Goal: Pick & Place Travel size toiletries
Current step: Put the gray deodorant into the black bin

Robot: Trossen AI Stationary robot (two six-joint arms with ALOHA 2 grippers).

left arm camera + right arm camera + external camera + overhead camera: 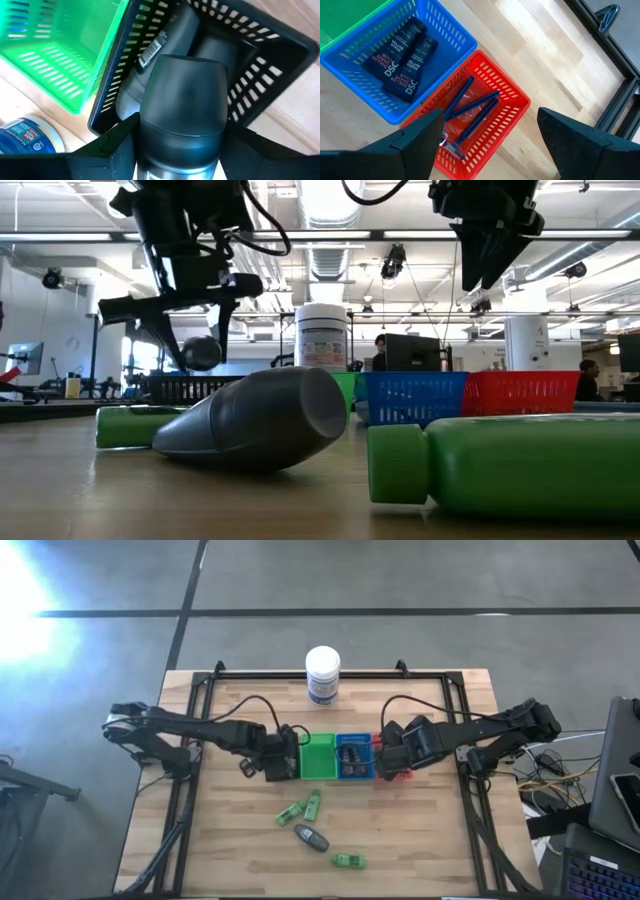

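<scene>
My left gripper [272,755] is opening around a grey oval tube [182,100] over the black bin [260,65], which holds other grey tubes [145,65]. My right gripper [490,135] is open and empty above the red bin [485,120], where dark razors [470,107] lie. Dark tubes [402,55] lie in the blue bin [450,30]. The green bin [318,755] stands between the black and blue ones. On the table toward the near edge lie a grey tube [311,837] and three green bottles [291,812], [313,803], [348,860]. My left gripper has the grey tube between its two fingers [112,147], on the tube's two sides [145,135]. The tube sticks out forward past the fingers, its broad rounded end toward the black bin. In the low view the tube's end [200,352] hangs clear above the bin.
A big white jar with a blue label [322,673] stands at the table's far edge, behind the bins. A black frame rail [330,677] runs around the work area. Bare wood lies left and right of the loose items near the front.
</scene>
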